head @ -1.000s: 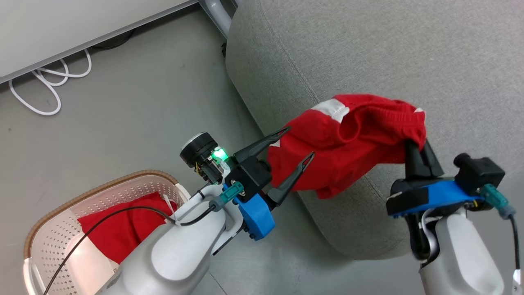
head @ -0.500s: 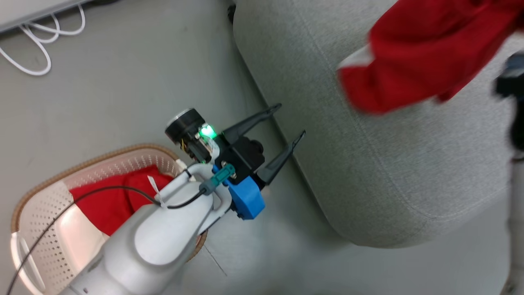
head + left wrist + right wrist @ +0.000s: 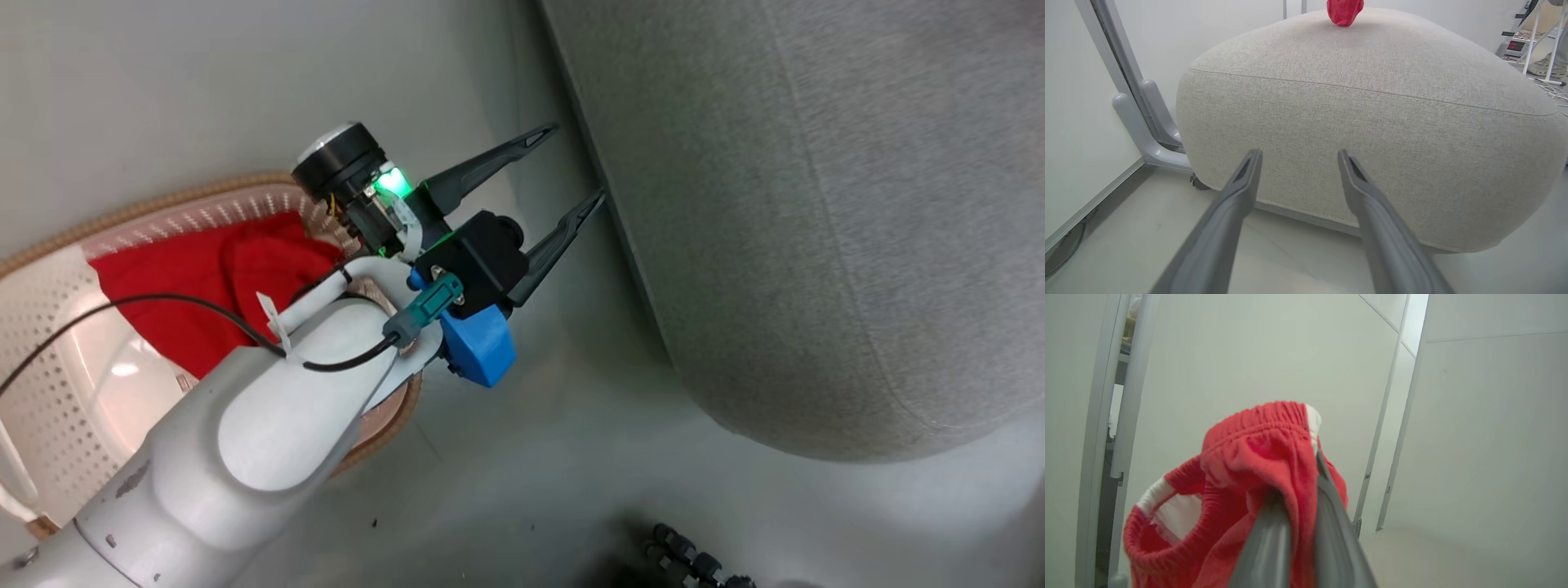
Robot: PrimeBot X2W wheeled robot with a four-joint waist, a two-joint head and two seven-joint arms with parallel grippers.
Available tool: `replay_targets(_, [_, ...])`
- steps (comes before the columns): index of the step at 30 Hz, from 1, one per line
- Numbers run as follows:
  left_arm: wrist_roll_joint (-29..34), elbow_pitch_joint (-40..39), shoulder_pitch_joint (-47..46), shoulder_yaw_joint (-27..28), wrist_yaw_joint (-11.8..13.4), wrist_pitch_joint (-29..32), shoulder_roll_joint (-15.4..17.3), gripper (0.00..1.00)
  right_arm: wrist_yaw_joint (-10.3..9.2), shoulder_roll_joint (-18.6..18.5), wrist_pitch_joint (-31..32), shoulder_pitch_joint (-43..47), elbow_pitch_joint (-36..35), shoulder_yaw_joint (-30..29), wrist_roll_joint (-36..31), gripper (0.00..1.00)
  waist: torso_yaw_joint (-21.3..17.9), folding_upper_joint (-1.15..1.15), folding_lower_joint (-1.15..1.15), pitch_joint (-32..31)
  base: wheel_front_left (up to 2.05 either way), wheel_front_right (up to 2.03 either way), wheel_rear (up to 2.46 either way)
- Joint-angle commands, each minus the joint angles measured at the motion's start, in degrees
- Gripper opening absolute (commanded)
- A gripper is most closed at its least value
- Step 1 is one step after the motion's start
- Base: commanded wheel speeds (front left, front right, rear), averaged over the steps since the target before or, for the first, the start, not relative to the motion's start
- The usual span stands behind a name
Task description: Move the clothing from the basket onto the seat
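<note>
Your garment [image 3: 1241, 457] is in the right gripper [image 3: 1298, 477]. In the right wrist view its red elastic waistband with white trim is bunched over the two fingers, which are clamped together on the fabric, with pale wall panels [image 3: 1486, 437] behind.

The left wrist view gives you what that one lacks. There the garment [image 3: 1344, 11] shows as a small red lump at the far top edge of the seat [image 3: 1372, 122]; you cannot tell from there whether it touches the cushion.

The head view alone shows you the second garment [image 3: 204, 278], lying crumpled in the basket [image 3: 41, 327], partly behind the left forearm. The left gripper [image 3: 575, 163] hangs past the basket's rim with its fingers spread and nothing between them, its tips close to the side of the seat [image 3: 816, 204]. In its own wrist view the left gripper [image 3: 1299, 153] frames the cushion's front face below the stitched seam.

The seat is light grey fabric with rounded corners, standing on a smooth grey floor [image 3: 531, 457]. To its left in the left wrist view, a grey metal bracket [image 3: 1147, 139] meets a white wall.
</note>
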Motion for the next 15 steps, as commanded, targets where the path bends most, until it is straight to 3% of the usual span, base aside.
replay_targets(1, [0.42, -0.88, -1.26, -0.14, -0.13, 0.45, 0.73, 1.0, -0.04, 0.0, -0.03, -0.2, 1.88, -0.13, -0.65, 0.0, 0.53, 0.0, -0.01, 3.5, 0.0, 0.0, 0.0])
replay_targets(15, [0.21, -4.12, -2.25, -0.53, 0.81, 1.56, 1.89, 1.0, -0.05, 7.66, -0.05, 5.6, 15.72, -1.82, -5.29, 0.0, 2.15, 0.0, -0.01, 6.85, 0.0, 0.0, 0.0])
